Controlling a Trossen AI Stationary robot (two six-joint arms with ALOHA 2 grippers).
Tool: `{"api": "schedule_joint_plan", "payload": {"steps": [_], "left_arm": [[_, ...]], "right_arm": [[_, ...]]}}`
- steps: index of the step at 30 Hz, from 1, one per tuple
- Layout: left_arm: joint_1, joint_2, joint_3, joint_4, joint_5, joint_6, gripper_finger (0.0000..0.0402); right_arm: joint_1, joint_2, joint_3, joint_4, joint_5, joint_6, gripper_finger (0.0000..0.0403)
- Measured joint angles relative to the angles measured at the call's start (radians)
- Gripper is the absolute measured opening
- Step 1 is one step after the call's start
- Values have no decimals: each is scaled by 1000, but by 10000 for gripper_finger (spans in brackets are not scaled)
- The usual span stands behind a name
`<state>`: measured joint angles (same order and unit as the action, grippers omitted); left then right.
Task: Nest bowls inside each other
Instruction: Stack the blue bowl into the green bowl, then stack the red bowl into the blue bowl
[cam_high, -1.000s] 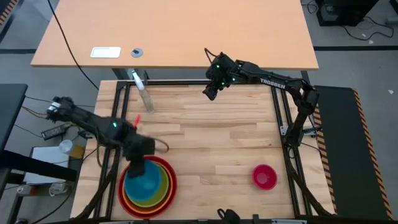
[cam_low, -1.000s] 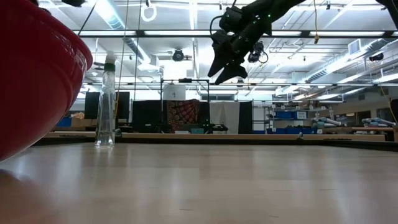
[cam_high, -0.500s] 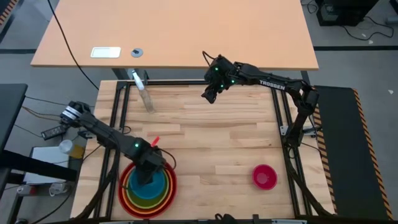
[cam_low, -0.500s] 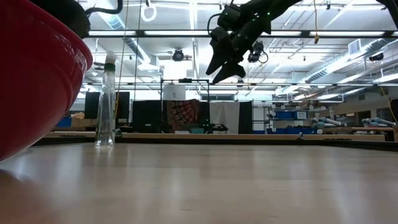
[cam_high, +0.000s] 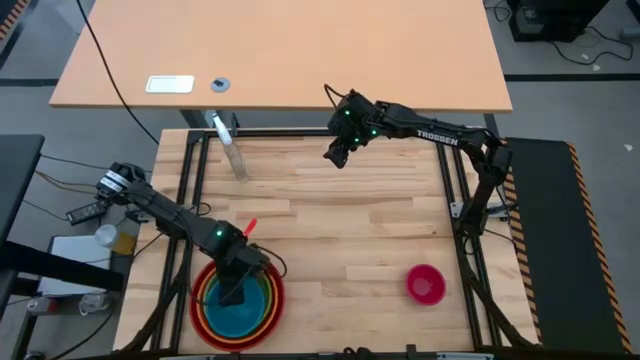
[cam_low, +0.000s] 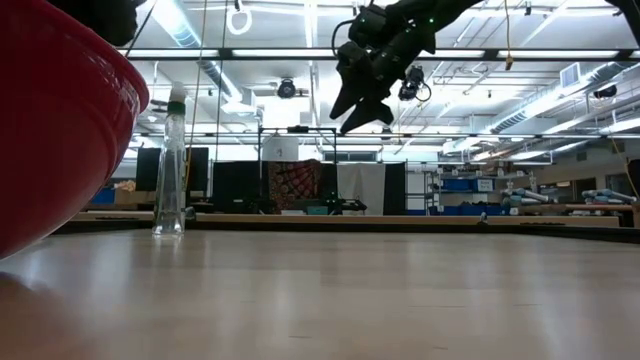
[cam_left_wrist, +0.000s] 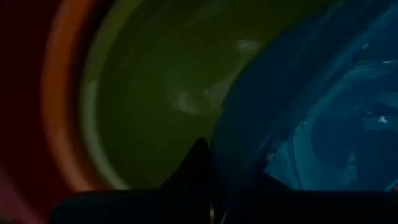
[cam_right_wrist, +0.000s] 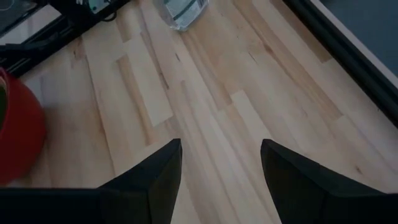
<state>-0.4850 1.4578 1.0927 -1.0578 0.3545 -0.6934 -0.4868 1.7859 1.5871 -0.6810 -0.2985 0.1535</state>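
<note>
Light wood table (cam_high: 330, 215), lab room behind. Left gripper (cam_high: 233, 290) reaches down into the nested bowl stack (cam_high: 205, 315) at the near-left corner, fingers pinched on the blue bowl (cam_high: 250, 310), rim seen close in the wrist view. Stack: red, orange, green, blue innermost. Right gripper (cam_high: 335, 155) hangs high over the far edge, fingers spread, empty. Small pink bowl (cam_high: 426, 285) sits alone near-right.

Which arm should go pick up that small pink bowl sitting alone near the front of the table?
Right, probably: the right gripper hangs open and empty on the pink bowl's side, while the left gripper is shut on the blue bowl.
</note>
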Motion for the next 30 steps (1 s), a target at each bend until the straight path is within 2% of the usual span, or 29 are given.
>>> {"api": "schedule_joint_plan", "payload": {"steps": [7, 10, 23, 26, 30], "left_arm": [[-14, 1, -7, 37, -65, 6, 12], [-19, 1, -7, 37, -78, 10, 29], [-13, 2, -7, 27, -73, 83, 212], [1, 2, 6, -20, -60, 53, 236], [19, 2, 55, -91, -74, 30, 248]], "right_arm": [[0, 0, 0, 7, -14, 0, 221], [1, 0, 0, 7, -17, 0, 217], [15, 0, 0, 6, -37, 11, 210], [23, 0, 0, 7, -36, 10, 210], [28, 0, 0, 6, -30, 11, 210]]}}
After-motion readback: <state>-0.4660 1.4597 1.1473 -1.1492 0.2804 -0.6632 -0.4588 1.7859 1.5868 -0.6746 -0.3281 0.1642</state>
